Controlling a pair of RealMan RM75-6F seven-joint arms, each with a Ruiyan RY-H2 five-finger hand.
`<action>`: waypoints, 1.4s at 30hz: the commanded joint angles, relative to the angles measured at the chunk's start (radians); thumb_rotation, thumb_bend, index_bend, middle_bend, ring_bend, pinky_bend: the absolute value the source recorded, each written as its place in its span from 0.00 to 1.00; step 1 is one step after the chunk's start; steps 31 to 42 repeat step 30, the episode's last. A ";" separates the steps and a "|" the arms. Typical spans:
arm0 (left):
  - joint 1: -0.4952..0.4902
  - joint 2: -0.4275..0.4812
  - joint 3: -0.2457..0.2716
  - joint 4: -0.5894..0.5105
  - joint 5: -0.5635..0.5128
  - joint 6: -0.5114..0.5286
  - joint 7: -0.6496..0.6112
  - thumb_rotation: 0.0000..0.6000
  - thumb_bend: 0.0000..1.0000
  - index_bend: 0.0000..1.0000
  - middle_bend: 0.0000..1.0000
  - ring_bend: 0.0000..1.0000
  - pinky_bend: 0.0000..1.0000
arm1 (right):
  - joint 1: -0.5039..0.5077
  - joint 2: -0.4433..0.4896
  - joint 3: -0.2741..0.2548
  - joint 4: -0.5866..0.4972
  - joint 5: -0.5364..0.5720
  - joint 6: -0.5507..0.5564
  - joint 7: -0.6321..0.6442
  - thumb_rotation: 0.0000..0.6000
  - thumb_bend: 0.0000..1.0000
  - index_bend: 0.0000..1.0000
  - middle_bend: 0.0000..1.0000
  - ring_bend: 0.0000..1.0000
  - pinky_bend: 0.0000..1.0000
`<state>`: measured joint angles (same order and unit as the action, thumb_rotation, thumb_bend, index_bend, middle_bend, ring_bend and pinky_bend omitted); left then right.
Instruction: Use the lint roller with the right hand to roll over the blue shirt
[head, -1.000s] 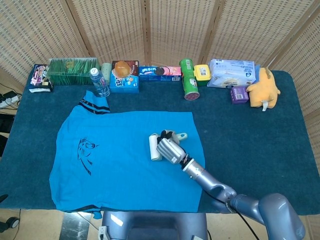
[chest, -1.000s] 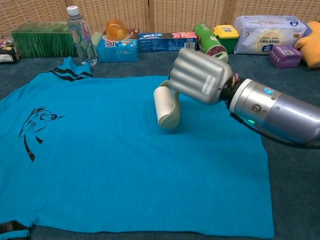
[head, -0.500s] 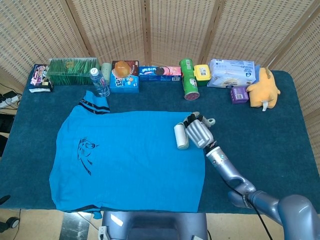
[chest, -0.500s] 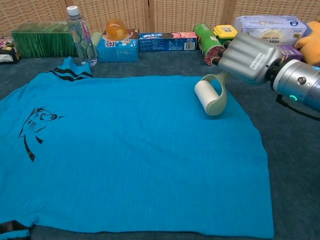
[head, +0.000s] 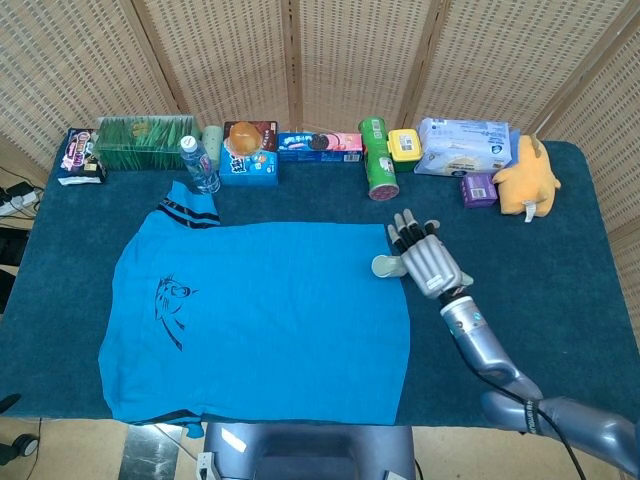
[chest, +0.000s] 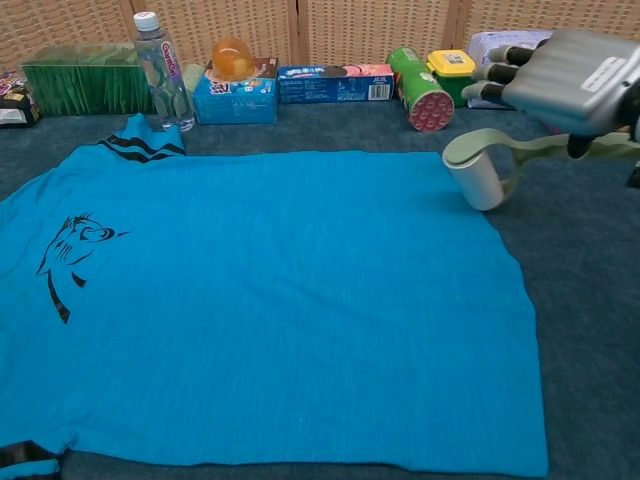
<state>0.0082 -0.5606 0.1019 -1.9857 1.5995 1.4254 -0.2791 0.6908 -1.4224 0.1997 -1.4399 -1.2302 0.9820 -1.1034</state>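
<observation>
Right hand (head: 432, 262) hangs over the table's dark blue cloth (head: 530, 290) just beside the right edge of the blue shirt (head: 270, 320), with its fingers (chest: 500, 72) stretched forward and a little apart. In the chest view the pale green handle of the lint roller (chest: 482, 172) runs under the palm (chest: 580, 85), but the palm hides the contact, so it cannot be told whether the hand grips the handle or only hovers above it. The roller's white drum stands at the shirt's upper right corner, lying across the hem where the fabric meets the cloth. In the head view only the round end of the roller (head: 385, 266) and the tip of its handle show, peeking out at the left and right of the hand.

The shirt is spread flat over the left and middle of the table, with a dark printed figure (head: 172, 308) on its left part and black stripes at the sleeve (head: 190, 212) near the far left corner.

Along the far edge of the table stands a row of goods: a dark snack packet (head: 80, 155), a green box (head: 145, 142), a water bottle (head: 200, 165) just beside the striped sleeve, a blue box (head: 248, 152) with an orange ball on it, a long blue biscuit pack (head: 318, 145), a green can (head: 377, 160) lying tilted with its red end toward the robot, a yellow tub (head: 404, 146), a white wipes pack (head: 465, 145), a small purple box (head: 478, 188) and a yellow plush toy (head: 528, 177). The left hand shows in neither view.
</observation>
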 joint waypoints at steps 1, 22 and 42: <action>0.002 0.004 0.005 0.011 0.017 0.007 -0.014 1.00 0.12 0.00 0.00 0.00 0.04 | -0.052 0.132 -0.036 -0.113 -0.006 -0.025 0.176 1.00 0.00 0.00 0.00 0.00 0.29; 0.028 0.006 0.030 0.065 0.090 0.070 -0.081 1.00 0.12 0.00 0.00 0.00 0.04 | -0.271 0.285 -0.118 -0.097 -0.246 0.231 1.022 1.00 0.00 0.00 0.00 0.00 0.24; 0.041 0.005 0.040 0.045 0.091 0.079 -0.035 1.00 0.12 0.00 0.00 0.00 0.04 | -0.364 0.274 -0.130 -0.087 -0.268 0.377 1.094 1.00 0.00 0.00 0.00 0.00 0.22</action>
